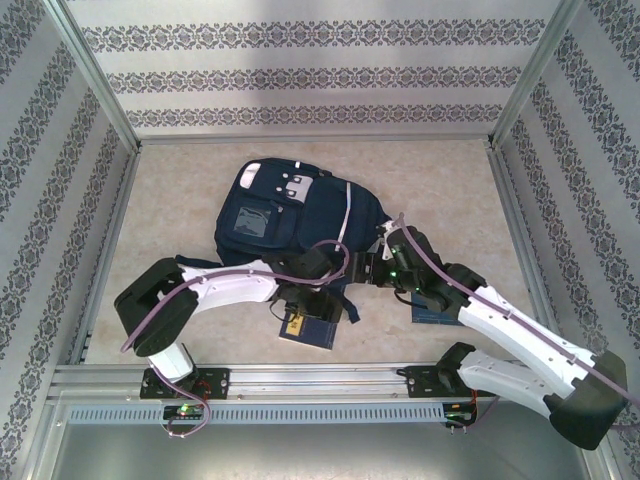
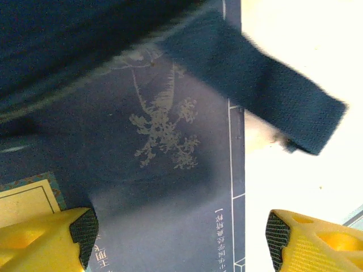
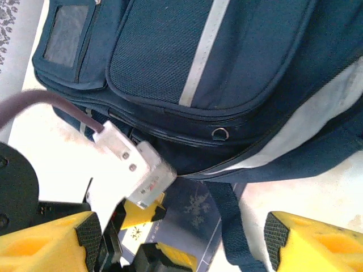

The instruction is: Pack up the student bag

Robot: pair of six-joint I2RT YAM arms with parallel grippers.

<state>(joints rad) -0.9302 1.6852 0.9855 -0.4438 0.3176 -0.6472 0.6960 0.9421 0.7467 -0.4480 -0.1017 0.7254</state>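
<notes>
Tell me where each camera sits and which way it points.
Top external: above, behind the robot, looking down on table, bag, book; left arm, right arm show.
Left wrist: looking down on the book and a strap; left gripper open.
Right wrist: facing the bag; right gripper open.
Shared: both wrist views show the book.

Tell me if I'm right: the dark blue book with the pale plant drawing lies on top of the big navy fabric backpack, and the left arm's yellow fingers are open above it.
No: the dark blue book lies partly under the big navy fabric backpack, a navy strap across its edge, as the left wrist view shows. The left gripper does stand open above it.
</notes>
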